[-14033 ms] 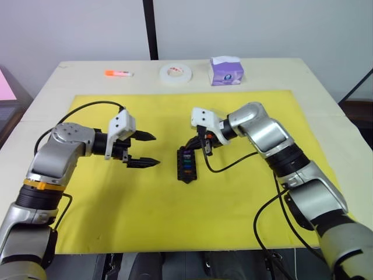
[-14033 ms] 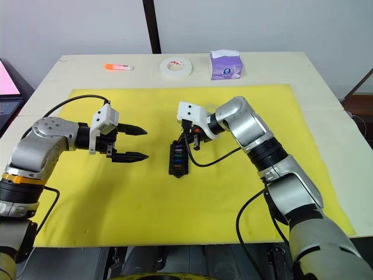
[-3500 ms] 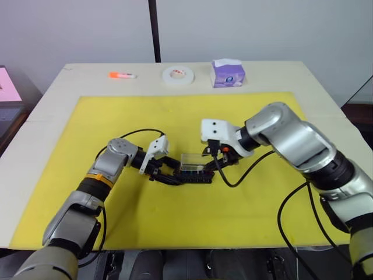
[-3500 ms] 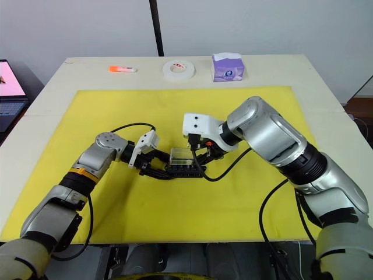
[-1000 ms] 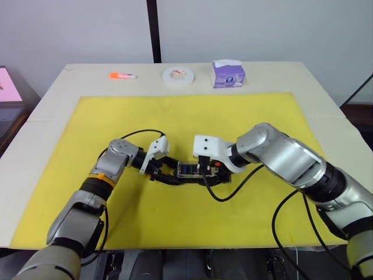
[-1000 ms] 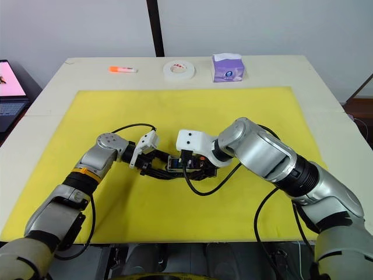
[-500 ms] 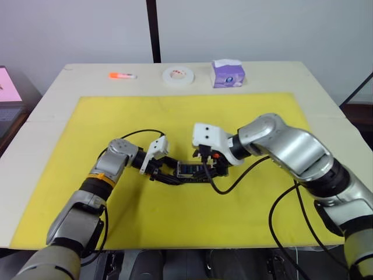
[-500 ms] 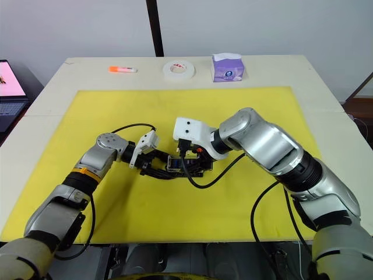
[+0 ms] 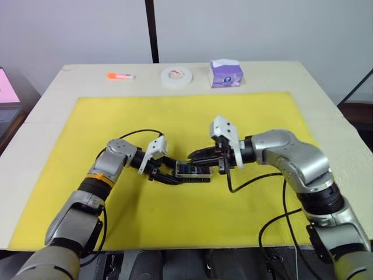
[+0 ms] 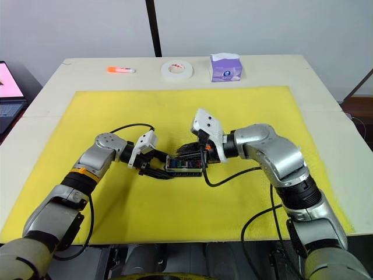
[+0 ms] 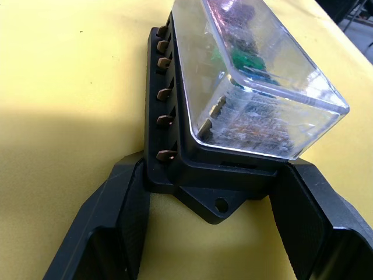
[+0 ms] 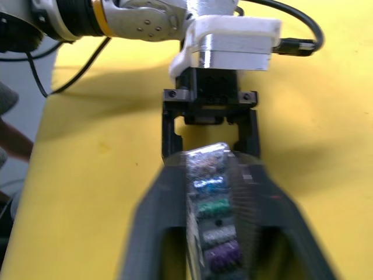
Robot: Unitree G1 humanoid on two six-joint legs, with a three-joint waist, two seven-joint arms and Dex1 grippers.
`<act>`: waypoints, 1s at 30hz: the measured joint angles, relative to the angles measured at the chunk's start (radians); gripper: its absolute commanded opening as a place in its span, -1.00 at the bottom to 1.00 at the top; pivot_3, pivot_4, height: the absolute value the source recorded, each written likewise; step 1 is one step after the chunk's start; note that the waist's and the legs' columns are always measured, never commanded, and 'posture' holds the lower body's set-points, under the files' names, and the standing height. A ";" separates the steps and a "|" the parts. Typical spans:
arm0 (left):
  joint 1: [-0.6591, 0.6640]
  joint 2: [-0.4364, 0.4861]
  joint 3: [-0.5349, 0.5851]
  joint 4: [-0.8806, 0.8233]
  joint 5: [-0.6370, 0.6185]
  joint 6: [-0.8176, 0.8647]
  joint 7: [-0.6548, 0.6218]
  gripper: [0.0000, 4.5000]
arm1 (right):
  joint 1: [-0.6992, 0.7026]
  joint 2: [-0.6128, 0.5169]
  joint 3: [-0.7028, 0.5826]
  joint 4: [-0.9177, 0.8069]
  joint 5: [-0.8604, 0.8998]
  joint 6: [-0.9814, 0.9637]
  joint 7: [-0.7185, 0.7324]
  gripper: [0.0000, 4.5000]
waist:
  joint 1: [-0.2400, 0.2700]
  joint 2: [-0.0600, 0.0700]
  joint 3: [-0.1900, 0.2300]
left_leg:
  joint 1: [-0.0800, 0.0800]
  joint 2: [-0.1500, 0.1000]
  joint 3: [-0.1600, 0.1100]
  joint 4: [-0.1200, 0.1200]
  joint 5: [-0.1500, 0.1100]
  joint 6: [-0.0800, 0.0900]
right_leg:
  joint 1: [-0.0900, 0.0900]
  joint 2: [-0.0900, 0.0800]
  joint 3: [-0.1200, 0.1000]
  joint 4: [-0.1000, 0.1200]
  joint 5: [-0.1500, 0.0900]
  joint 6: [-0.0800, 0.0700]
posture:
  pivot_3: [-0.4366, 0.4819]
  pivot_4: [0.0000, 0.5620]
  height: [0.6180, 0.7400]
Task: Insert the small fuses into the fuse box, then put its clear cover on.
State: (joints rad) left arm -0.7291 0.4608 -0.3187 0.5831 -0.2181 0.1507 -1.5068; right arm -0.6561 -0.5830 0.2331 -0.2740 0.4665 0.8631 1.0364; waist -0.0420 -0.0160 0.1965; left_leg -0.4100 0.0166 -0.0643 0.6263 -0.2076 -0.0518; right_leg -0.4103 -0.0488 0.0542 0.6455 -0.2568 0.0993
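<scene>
The transparent rectangular plastic cover (image 11: pixel 256 76) sits atop the small black slotted fuse box (image 10: pixel 184 165) on the yellow mat (image 9: pixel 245 116). The left gripper (image 11: pixel 210 216) clamps the box's end. The right gripper's fingers move above the cover, coloured fuses (image 12: pixel 212 207) visible beneath.

The fuse box (image 10: pixel 184 165) is hemmed at both ends: left gripper (image 10: pixel 156 164) at 1, right gripper (image 10: pixel 192 153) at the other. Bare yellow mat (image 10: pixel 175 227) lies open on its near and far sides.

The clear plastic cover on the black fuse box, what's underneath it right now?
Under the clear plastic cover, small coloured fuses sit in the black fuse box: purple, green and blue ones show. Glare on the cover hides the rest.
</scene>
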 measured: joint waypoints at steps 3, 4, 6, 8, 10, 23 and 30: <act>0.000 0.000 0.000 -0.001 0.000 0.001 0.000 0.18 | 0.012 0.039 -0.014 0.026 0.000 -0.050 -0.022 -1.00 | 0.000 0.000 0.000 | 0.000 0.000 0.000 0.000 0.000 0.000 | 0.000 0.000 0.000 0.000 0.000 0.000 | -0.05 -0.47 1.00; 0.000 0.000 0.000 -0.001 0.000 0.002 0.000 0.18 | 0.016 0.047 -0.014 0.031 0.000 -0.064 -0.027 -1.00 | 0.000 0.000 0.000 | 0.000 0.000 0.000 0.000 0.000 0.000 | 0.000 0.000 0.000 0.000 0.000 0.000 | -0.05 -0.47 1.00; 0.000 0.000 0.000 -0.005 0.000 0.010 0.000 0.18 | 0.026 0.055 -0.015 0.041 0.000 -0.085 -0.033 -1.00 | 0.000 0.000 0.000 | 0.000 0.000 0.000 0.000 0.000 0.000 | 0.000 0.000 0.000 0.000 0.000 0.000 | -0.05 -0.47 1.00; 0.001 0.003 0.000 -0.007 0.000 0.014 0.000 0.18 | 0.028 0.056 -0.017 0.045 0.000 -0.095 -0.041 -1.00 | 0.000 0.000 0.000 | 0.000 0.000 0.000 0.000 0.000 0.000 | 0.000 0.000 0.000 0.000 0.000 0.000 | -0.05 -0.47 1.00; 0.001 0.006 0.000 -0.009 0.000 0.016 0.000 0.18 | 0.026 0.061 -0.033 0.046 0.007 -0.102 -0.049 -1.00 | 0.000 0.000 0.000 | 0.000 0.000 -0.001 0.000 0.000 0.000 | 0.000 0.000 0.000 0.000 0.000 0.000 | -0.05 -0.47 1.00; 0.004 0.009 0.001 -0.006 0.001 0.019 -0.001 0.18 | 0.060 0.116 0.067 0.126 -0.040 -0.069 -0.118 -1.00 | -0.003 0.001 -0.001 | 0.001 0.000 -0.001 -0.002 0.000 0.000 | -0.001 0.000 0.000 0.000 0.001 -0.001 | -0.05 -0.47 1.00; 0.027 0.012 0.000 -0.037 0.002 0.045 0.012 0.18 | 0.024 0.134 0.094 0.180 -0.061 -0.039 -0.125 -1.00 | -0.003 -0.002 -0.014 | 0.004 0.001 -0.001 -0.008 0.000 0.000 | 0.001 0.000 0.000 -0.005 0.000 -0.001 | -0.05 -0.47 1.00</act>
State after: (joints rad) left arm -0.7025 0.4732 -0.3186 0.5457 -0.2158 0.1953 -1.4949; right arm -0.6321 -0.4490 0.3267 -0.0942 0.4057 0.8238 0.9117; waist -0.0450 -0.0179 0.1823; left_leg -0.4065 0.0172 -0.0649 0.6180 -0.2076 -0.0518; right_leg -0.4089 -0.0489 0.0541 0.6401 -0.2563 0.0980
